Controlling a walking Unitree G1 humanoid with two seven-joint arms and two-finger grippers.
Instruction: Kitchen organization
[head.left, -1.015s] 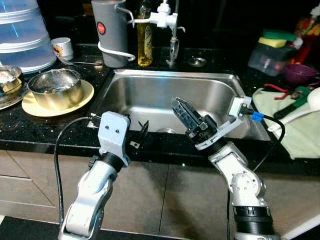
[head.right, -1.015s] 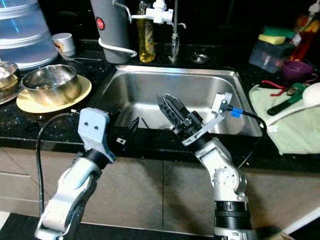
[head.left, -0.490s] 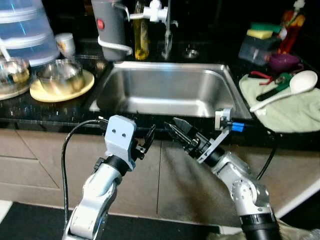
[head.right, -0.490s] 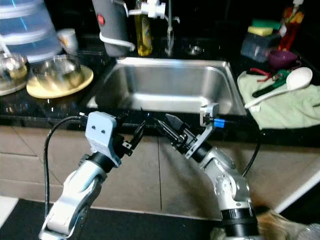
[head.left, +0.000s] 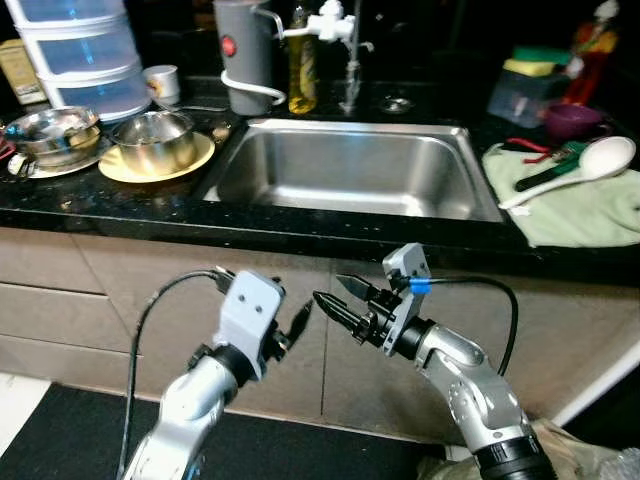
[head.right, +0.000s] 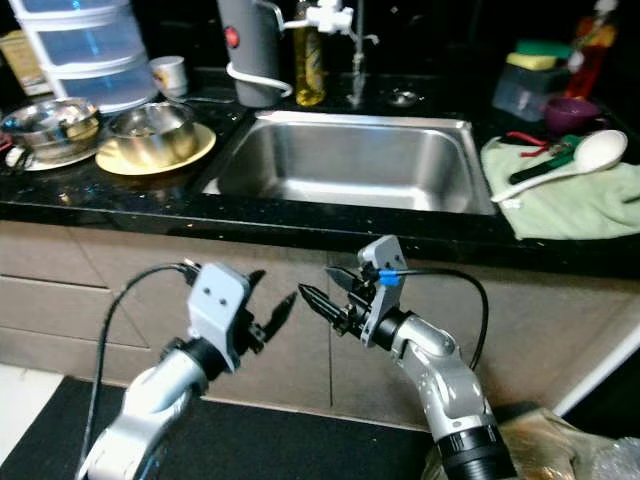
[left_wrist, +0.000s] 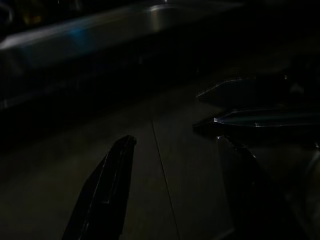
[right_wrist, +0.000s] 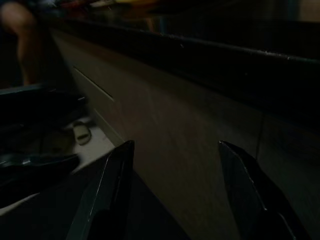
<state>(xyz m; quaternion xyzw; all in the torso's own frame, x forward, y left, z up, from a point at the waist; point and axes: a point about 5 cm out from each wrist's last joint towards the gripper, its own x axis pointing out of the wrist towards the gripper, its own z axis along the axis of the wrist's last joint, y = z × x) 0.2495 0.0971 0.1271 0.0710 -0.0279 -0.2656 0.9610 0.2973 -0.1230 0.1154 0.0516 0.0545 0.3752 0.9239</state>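
My left gripper (head.left: 298, 320) and right gripper (head.left: 330, 292) hang open and empty in front of the beige cabinet doors (head.left: 150, 290), below the black counter (head.left: 300, 232). Their tips point toward each other, a short gap apart. In the left wrist view, the left gripper (left_wrist: 175, 141) faces the cabinet front with the right gripper's fingers beside it. The right gripper (right_wrist: 176, 145) also faces the cabinet. On the counter's left, a steel bowl (head.left: 155, 140) sits on a yellow plate (head.left: 120, 168), next to another steel bowl (head.left: 50, 130). The steel sink (head.left: 340, 172) lies at the middle.
A white spoon (head.left: 590, 165) and tools lie on a green cloth (head.left: 590, 210) at the right. Behind the sink stand a grey appliance (head.left: 245, 55), a soap bottle (head.left: 303, 70) and the tap (head.left: 335, 25). Stacked plastic containers (head.left: 80, 50) and a mug (head.left: 162, 82) stand far left.
The view has pulled back from the counter. Both grippers, earlier at the sink's front edge, now sit lower, in front of the cabinet doors. Both stay open and empty.
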